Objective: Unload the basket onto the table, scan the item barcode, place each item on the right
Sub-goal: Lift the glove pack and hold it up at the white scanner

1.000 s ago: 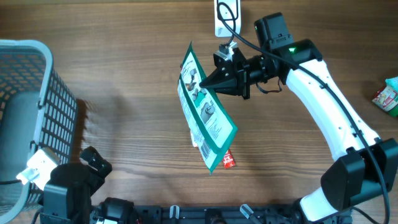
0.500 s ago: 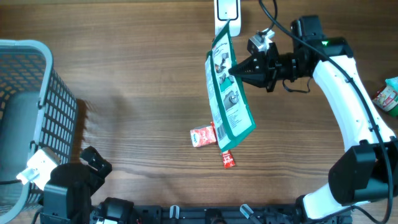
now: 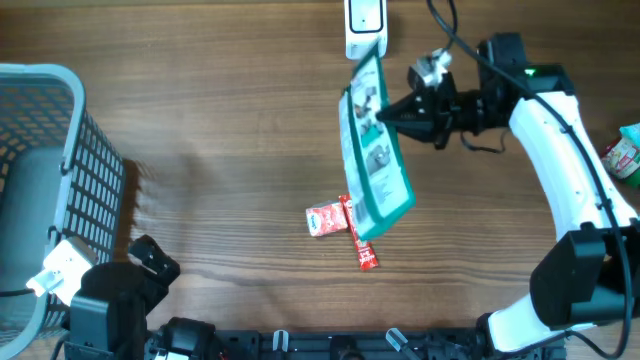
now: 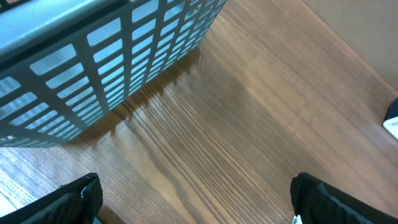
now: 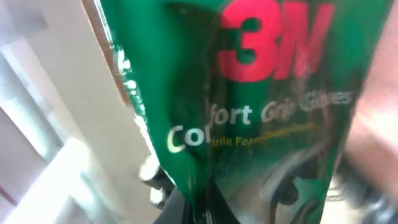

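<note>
I swung the right gripper (image 3: 386, 113) with the pack (image 3: 380, 170) over to the scanner (image 3: 365, 20), now just ahead of its tip. A sachet (image 3: 322, 218), before hidden under the pack, now shows.

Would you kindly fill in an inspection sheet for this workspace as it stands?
Surface: wooden table, no damage seen.
Job's things: green package held up on edge just below the white scanner.
Clutter: red sachets on the table by the package's lower end; grey basket at left; small packet at the right edge.
Jaws: left jaws open and empty beside the basket; right jaws shut on the package.
Cables: black cable looping above the right arm.
Surroundings: nothing seen.
</note>
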